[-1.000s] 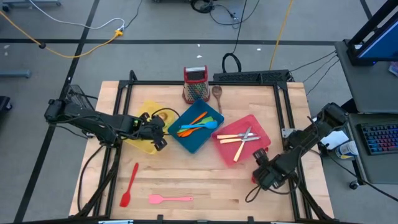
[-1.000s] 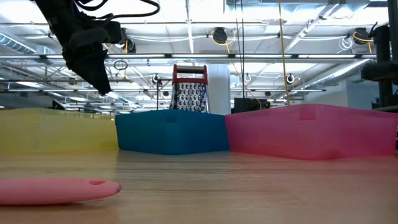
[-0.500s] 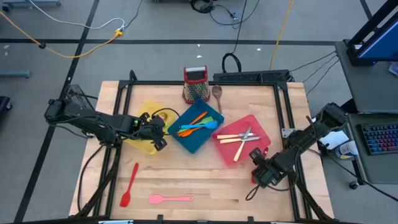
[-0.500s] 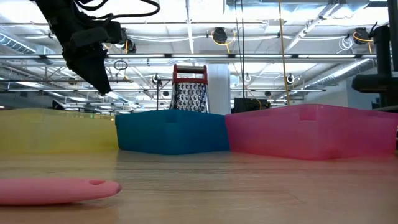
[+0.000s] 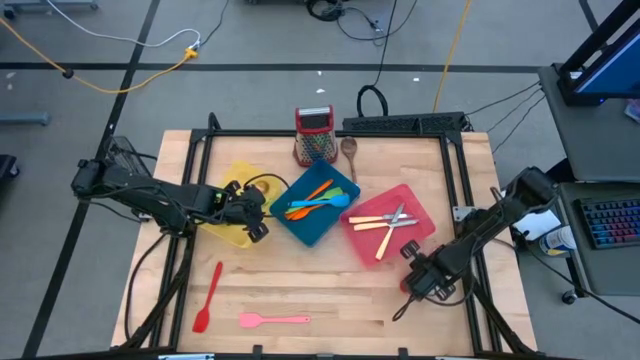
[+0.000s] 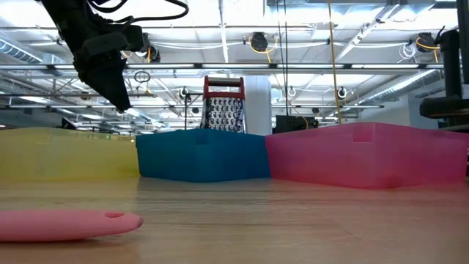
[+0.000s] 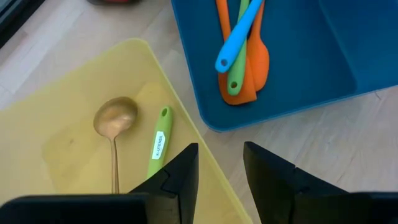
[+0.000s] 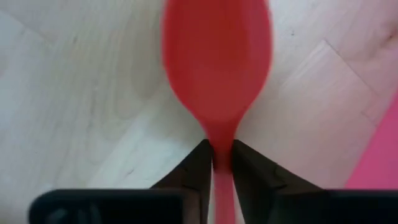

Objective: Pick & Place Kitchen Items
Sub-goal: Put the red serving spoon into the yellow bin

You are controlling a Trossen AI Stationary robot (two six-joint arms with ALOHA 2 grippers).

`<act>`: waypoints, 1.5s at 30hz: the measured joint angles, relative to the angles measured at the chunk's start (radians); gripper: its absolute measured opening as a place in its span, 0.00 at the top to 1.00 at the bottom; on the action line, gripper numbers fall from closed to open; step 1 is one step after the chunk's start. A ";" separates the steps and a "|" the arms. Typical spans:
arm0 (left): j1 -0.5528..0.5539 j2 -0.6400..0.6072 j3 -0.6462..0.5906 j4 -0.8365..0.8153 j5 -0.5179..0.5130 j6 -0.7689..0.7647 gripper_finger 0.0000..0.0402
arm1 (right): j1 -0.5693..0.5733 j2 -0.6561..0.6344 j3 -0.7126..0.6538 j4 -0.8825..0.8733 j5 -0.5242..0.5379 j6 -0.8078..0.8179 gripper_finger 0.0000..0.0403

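The wooden table (image 5: 330, 300) carried three trays in a row across its middle: a yellow tray (image 5: 232, 232) at the left, a teal tray (image 5: 322, 228) in the centre and a red tray (image 5: 368, 240) at the right, the last holding pale-handled cutlery (image 5: 386, 222). Over the yellow tray's near right corner hung the left gripper (image 7: 219, 180), its fingers apart and holding nothing, with a metal spoon (image 7: 114, 127) and a green-handled utensil (image 7: 158, 142) lying in the tray beneath it. Near the front right of the table, just off the red tray's near corner, the right gripper (image 8: 216, 163) had its two fingers pressed against the slim neck of a red spoon (image 8: 216, 56). That spoon looked to me like light plastic, stiff enough not to sag, though smooth and likely to slip or pivot if pinched loosely. The neck just behind the bowl seemed a fair hold, narrow enough for the fingers, though a lopsided bowl might swing. Its long axis ran straight in line with the gripper, bowl pointing away from the wrist and handle running back between the fingers, flat on the wood.
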 joint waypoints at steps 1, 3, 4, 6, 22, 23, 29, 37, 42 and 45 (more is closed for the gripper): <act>0.000 0.000 0.000 0.000 0.000 0.001 0.67 | 0.000 0.006 0.000 0.004 0.000 0.000 0.89; 0.000 0.000 0.000 0.000 0.000 0.003 0.67 | 0.000 0.011 0.000 0.020 0.000 0.005 0.92; 0.000 0.000 0.000 0.000 0.000 0.003 0.67 | 0.000 0.011 0.000 0.035 -0.001 0.004 0.93; 0.000 0.000 0.000 0.000 0.000 0.003 0.67 | 0.000 0.010 0.003 0.051 -0.001 0.015 0.94; -0.012 0.000 0.000 0.088 0.000 0.077 0.67 | 0.074 0.014 0.047 0.601 0.117 0.284 0.93; -0.018 0.000 0.000 0.115 0.000 0.102 0.67 | 0.072 0.015 0.046 0.643 0.155 0.260 0.92; -0.082 0.000 0.000 0.306 0.001 0.250 0.67 | 0.038 0.015 0.046 0.885 0.327 0.035 0.91; -0.195 0.000 0.000 0.448 0.001 0.362 0.67 | -0.038 0.015 0.046 1.122 0.374 -0.044 0.92; -0.249 0.000 0.000 0.517 0.001 0.414 0.67 | -0.103 0.015 0.046 1.233 0.374 -0.044 0.90; -0.278 0.002 0.000 0.539 0.001 0.435 0.67 | -0.150 0.015 0.046 1.308 0.375 -0.038 0.91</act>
